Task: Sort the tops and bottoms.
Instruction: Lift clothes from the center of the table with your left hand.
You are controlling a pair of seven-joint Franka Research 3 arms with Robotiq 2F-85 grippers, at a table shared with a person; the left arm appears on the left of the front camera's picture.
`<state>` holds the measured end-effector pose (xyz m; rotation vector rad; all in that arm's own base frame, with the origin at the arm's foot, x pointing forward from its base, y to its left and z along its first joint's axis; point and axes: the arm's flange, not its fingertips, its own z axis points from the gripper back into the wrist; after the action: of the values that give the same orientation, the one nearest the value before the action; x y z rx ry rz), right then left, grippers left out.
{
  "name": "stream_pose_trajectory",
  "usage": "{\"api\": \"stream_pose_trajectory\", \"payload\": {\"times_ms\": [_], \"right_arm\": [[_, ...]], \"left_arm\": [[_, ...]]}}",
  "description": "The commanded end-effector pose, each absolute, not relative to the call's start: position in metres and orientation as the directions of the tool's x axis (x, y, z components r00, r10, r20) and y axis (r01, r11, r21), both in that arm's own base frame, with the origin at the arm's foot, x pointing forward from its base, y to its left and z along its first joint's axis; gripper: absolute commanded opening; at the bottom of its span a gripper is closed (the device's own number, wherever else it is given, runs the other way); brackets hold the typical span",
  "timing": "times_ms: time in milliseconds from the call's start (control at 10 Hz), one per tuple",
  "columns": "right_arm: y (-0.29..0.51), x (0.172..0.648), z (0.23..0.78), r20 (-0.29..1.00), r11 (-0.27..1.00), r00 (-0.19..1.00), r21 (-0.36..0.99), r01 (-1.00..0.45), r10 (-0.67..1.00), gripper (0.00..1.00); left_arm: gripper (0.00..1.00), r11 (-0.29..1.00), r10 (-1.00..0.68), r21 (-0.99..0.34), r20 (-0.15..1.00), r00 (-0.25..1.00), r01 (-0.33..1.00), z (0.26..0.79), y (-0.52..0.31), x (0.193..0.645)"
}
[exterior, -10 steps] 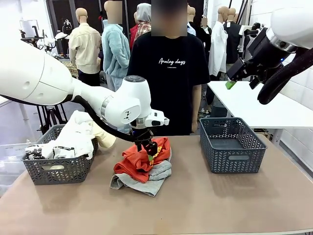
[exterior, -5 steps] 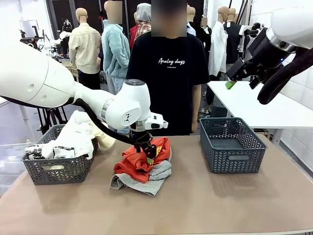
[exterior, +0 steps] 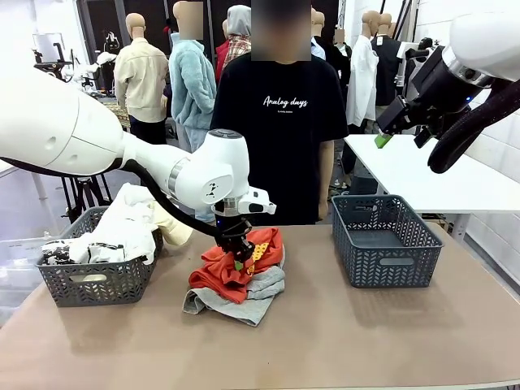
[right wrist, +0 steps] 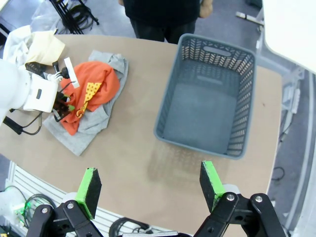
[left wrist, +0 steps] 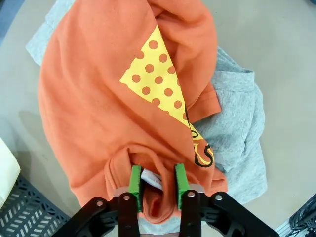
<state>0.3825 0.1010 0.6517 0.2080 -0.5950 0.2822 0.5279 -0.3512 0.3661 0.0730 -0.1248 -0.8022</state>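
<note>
— What's on the table [exterior: 366, 341]?

— A plain tan top. Near its middle in the front view lies a grey garment [exterior: 260, 296], with the orange-red top [left wrist: 94, 113] heaped on it, its yellow patch [left wrist: 155, 74] with orange dots facing up.

— And the left gripper [left wrist: 155, 180]?

— At the bottom centre of its wrist view, clenched on a fold of the orange-red top, a white label between the green pads.

— The other tops?

— At the left of the front frame, in the left-hand basket [exterior: 89, 284]: the cream top [exterior: 134, 215] spills over the rim, and the white T-shirt with black print [exterior: 61, 252] sits at its left end.

— The right side?

— The right-hand basket [exterior: 386, 272] holds nothing. The right gripper [right wrist: 148, 168] hangs high above the table, pads spread wide, gripping nothing.

— The room?

— A person [exterior: 280, 122] in a black T-shirt stands at the far edge, and a white table [exterior: 431, 175] lies behind at the right.
</note>
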Motion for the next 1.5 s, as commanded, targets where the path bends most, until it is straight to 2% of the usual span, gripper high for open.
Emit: {"api": "stream_pose_trajectory", "payload": {"times_ms": [0, 400, 600, 700, 1000, 1100, 1300, 1400], "right_arm": [[0.1, 0.38, 0.649, 0.57, 0.945, 0.8, 0.115, -0.306, 0.19, 1.0], [0.1, 0.38, 0.649, 0.57, 0.945, 0.8, 0.115, -0.306, 0.19, 1.0], [0.1, 0.38, 0.649, 0.57, 0.945, 0.8, 0.115, -0.306, 0.19, 1.0], [0.1, 0.38, 0.649, 0.57, 0.945, 0.8, 0.115, -0.306, 0.19, 1.0], [0.1, 0.38, 0.649, 0.57, 0.945, 0.8, 0.115, -0.306, 0.19, 1.0], [0.1, 0.38, 0.649, 0.57, 0.945, 0.8, 0.115, -0.306, 0.19, 1.0], [0.1, 0.38, 0.649, 0.57, 0.945, 0.8, 0.115, -0.306, 0.19, 1.0], [0.1, 0.38, 0.649, 0.57, 0.945, 0.8, 0.115, -0.306, 0.19, 1.0]], "left_arm": [[0.0, 0.702, -0.712, 0.102, 0.08, 0.697, 0.705, 0.369, -0.347, 0.531], [0.0, 0.709, -0.706, 0.097, 0.097, 0.702, 0.699, 0.378, -0.345, 0.533], [0.0, 0.732, -0.678, 0.039, 0.145, 0.721, 0.681, 0.388, -0.336, 0.524], [0.0, 0.704, -0.711, 0.107, 0.102, 0.696, 0.702, 0.375, -0.35, 0.532], [0.0, 0.714, -0.7, 0.087, 0.111, 0.706, 0.695, 0.379, -0.35, 0.531], [0.0, 0.708, -0.705, 0.078, 0.13, 0.697, 0.701, 0.409, -0.34, 0.544], [0.0, 0.693, -0.718, 0.262, 0.168, 0.675, 0.672, 0.522, -0.312, 0.615], [0.0, 0.662, -0.745, 0.289, 0.161, 0.647, 0.691, 0.566, -0.307, 0.637]]}}
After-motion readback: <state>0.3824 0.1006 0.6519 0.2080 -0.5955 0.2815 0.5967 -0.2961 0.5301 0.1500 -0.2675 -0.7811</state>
